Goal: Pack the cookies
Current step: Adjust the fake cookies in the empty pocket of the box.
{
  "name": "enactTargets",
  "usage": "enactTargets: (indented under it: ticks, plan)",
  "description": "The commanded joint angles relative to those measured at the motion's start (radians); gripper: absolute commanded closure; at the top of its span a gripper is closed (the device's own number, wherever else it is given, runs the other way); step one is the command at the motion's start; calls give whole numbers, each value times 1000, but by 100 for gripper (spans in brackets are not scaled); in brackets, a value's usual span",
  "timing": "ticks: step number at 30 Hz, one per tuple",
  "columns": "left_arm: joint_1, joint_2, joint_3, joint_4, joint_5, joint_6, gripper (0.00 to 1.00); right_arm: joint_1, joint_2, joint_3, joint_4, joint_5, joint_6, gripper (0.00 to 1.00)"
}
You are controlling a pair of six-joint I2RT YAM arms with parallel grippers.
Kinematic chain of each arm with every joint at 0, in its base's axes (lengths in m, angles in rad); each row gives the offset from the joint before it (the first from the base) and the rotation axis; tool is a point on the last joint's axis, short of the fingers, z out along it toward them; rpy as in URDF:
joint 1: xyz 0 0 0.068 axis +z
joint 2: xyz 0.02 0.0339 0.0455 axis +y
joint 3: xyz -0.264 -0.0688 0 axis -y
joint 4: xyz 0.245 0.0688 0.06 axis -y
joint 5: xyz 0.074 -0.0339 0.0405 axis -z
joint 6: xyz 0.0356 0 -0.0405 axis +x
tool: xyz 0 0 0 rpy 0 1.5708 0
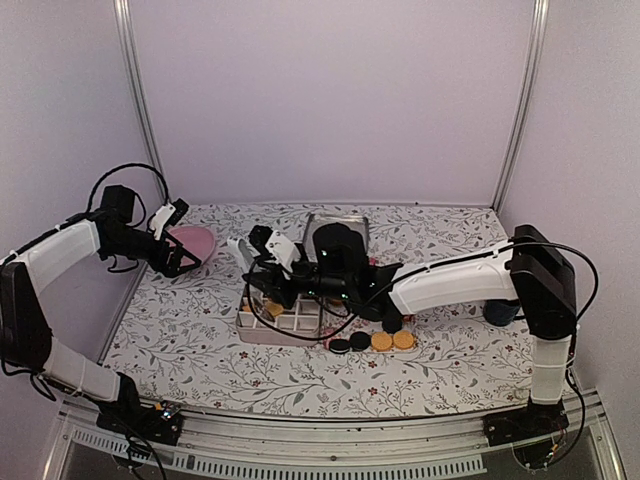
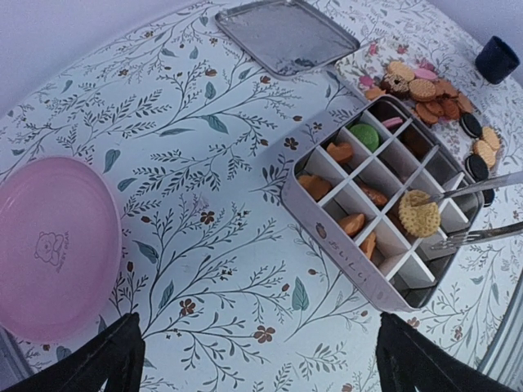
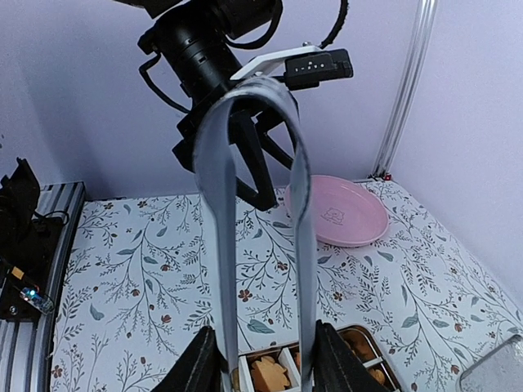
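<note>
The right hand was seen clamped on the tongs, whose tips pinched one pale round cookie over the divided box. The left hand was held wide apart and empty, near the pink plate. Other cookies were heaped just beyond the box, and some were lodged in its compartments. They were judged light, stiff and brittle, best taken across opposite edges with gentle pressure, lest they be cracked
</note>
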Motion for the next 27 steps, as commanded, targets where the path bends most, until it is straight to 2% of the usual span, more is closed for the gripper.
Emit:
enactTargets:
  ticks: [1, 5, 15, 21, 27]
  plan:
    - [8, -14, 10, -8, -1, 0, 1, 16, 33, 43, 2, 11, -65, 62]
    - [7, -16, 11, -9, -7, 1, 1, 28, 47, 60, -21, 30, -121, 63]
    - [7, -10, 20, -13, -14, -2, 1, 43, 65, 95, -29, 78, -230, 75]
    - [7, -13, 23, -14, -10, -4, 1, 42, 66, 133, -27, 85, -221, 88]
    - [8, -14, 21, -14, -10, -2, 1, 41, 71, 158, -26, 90, -191, 97]
